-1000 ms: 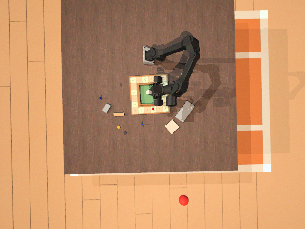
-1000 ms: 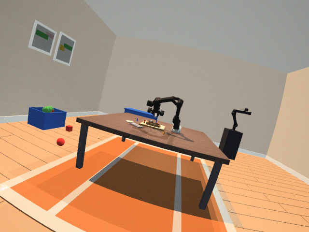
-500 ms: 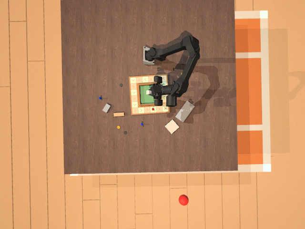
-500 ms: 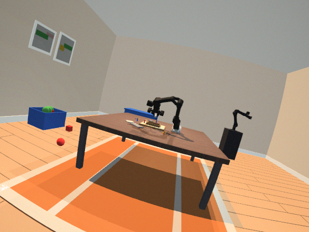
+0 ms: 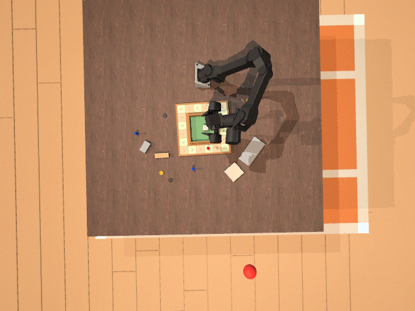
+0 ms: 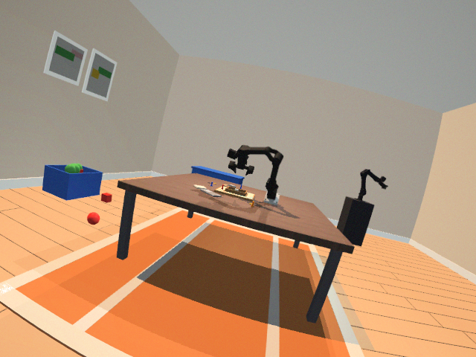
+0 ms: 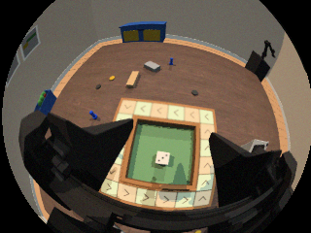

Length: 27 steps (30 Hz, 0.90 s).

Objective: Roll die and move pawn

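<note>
The gripper (image 5: pixel 211 124) hangs above the green dice tray (image 7: pixel 146 158) with its jaws spread wide and nothing between them. The die (image 7: pixel 162 157) lies free on the tray's green floor, roughly mid-tray in the wrist view; its top face carries three dark pips in a diagonal. From the top view the die (image 5: pixel 205 127) shows only as a pale speck between the two dark fingers, and the arm (image 5: pixel 258 87) covers the right-hand side of the board (image 5: pixel 182 133), hiding several squares and their arrows.

The red pawn (image 5: pixel 208 148) stands on a square in the board's bottom row as the top view shows it, apart from the gripper. In the wrist view the pawn cannot be picked out, since the dark left finger blocks the middle of the board's left side.

In the exterior view the board (image 6: pixel 235 190) is a thin strip on the desk (image 6: pixel 184 195), and neither die nor pawn can be told there. The gripper (image 6: pixel 239 161) is seen raised well above it.
</note>
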Each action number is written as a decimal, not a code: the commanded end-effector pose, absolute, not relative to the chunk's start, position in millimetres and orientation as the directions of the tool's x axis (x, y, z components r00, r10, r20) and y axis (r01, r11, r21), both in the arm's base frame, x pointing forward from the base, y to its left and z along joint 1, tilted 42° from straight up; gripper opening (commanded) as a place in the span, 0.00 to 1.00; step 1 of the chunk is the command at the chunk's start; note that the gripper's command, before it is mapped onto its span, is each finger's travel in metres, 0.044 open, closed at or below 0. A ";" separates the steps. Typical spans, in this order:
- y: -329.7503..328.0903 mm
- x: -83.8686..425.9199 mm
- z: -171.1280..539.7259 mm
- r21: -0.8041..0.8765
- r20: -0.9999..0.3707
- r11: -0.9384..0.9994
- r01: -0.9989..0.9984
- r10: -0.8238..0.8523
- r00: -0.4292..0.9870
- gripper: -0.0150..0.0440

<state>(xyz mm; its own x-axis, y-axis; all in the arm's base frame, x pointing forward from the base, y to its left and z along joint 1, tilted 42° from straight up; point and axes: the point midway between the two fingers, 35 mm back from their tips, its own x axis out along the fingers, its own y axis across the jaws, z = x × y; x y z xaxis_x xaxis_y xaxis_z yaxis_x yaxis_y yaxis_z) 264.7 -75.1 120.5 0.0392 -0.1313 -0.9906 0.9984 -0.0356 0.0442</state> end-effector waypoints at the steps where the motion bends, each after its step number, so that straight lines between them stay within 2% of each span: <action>1: -76.2 263.7 118.1 0.021 -0.998 -0.020 1.000 -0.067 0.020 1.00; 5: -66.8 260.8 86.8 -0.035 -0.939 0.027 0.999 0.341 -0.042 1.00; 7: -64.9 263.6 78.8 0.003 -0.843 0.009 1.000 0.538 -0.003 1.00; 9: -66.2 267.2 76.3 0.043 -0.763 -0.026 0.999 0.644 0.050 1.00; 14: -66.5 267.8 76.1 0.048 -0.753 -0.032 0.998 0.656 0.057 1.00; 15: -65.5 262.0 74.5 0.005 -0.810 -0.011 1.000 0.586 0.010 1.00; 16: -65.5 262.0 74.5 0.005 -0.810 -0.011 1.000 0.586 0.010 1.00; 18: -65.0 266.5 74.9 0.049 -0.809 0.045 0.998 0.588 0.013 0.91; 21: -62.0 286.2 76.4 0.237 -0.801 0.280 0.930 0.598 0.025 0.78; 25: -55.4 313.8 78.0 0.468 -0.789 0.559 0.684 0.613 0.039 0.60; 27: -51.1 327.3 78.5 0.554 -0.782 0.660 0.507 0.621 0.045 0.59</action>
